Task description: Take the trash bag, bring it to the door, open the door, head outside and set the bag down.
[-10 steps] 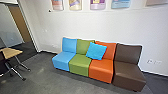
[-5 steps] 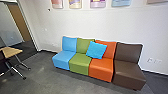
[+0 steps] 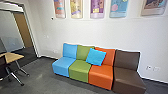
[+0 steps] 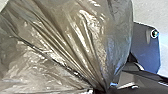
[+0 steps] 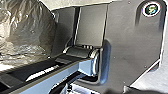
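L claw (image 4: 100, 90) pinching trash bag (image 4: 75, 45) w/ folds bunched, tips hidden, bag cut off

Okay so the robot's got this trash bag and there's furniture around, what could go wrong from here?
The trash bag is drawn into tight pleats, so it might tear or slip there. It bulges close to the robot's dark plate and could snag on an edge. The table on the left has splayed legs, which might catch it in passing.
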